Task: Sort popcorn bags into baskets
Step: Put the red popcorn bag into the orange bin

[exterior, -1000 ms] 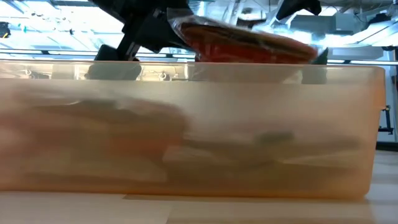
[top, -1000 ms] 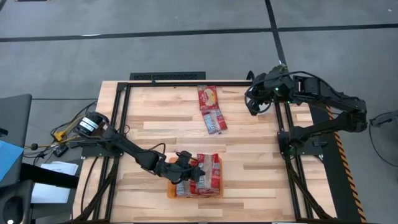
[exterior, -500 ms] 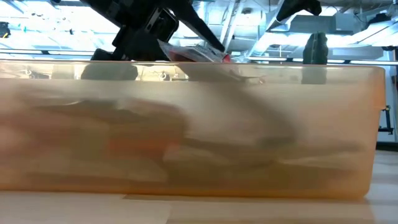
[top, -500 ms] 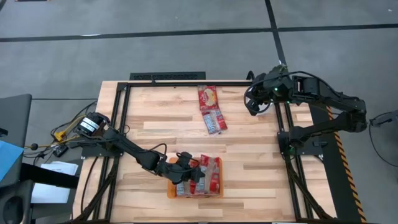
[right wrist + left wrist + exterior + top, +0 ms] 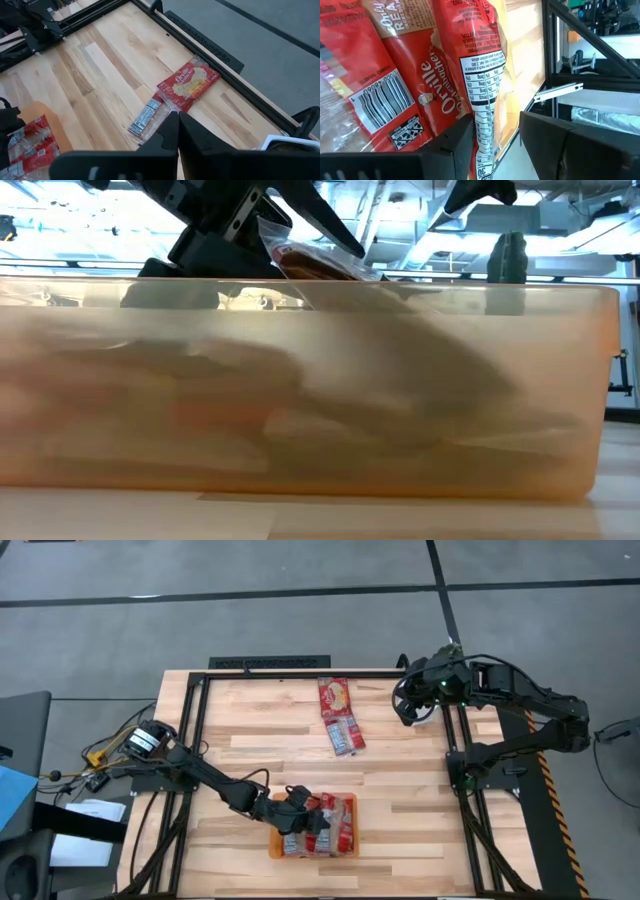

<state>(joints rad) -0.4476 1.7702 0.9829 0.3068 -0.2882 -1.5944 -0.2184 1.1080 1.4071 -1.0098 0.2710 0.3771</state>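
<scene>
the left gripper (image 5: 300, 817) sits over the orange basket (image 5: 345, 851) near the table's front edge, its fingers (image 5: 451, 145) parted with a red popcorn bag (image 5: 475, 90) standing loosely between them, no longer pinched. in the low view that bag (image 5: 320, 262) tips down over the basket's rim, so i judge this to be the release step of a drop. the basket already holds several packets (image 5: 338, 830), lying flat and overlapping.

the next move calls for the left arm to lift clear without dragging the bag out, then one arm must go for the 2 bags on the bare wood near the table's far edge: a wider red one (image 5: 334, 697) and a narrower one (image 5: 344, 734) touching it.

the right gripper (image 5: 408, 712) waits above the far right corner, fingers pressed together on nothing, looking toward those 2 bags (image 5: 190, 84).

readable print: "orville" in white script on the red packets, "rea" on a tan band, a nutrition panel and a barcode on the bag backs.
</scene>
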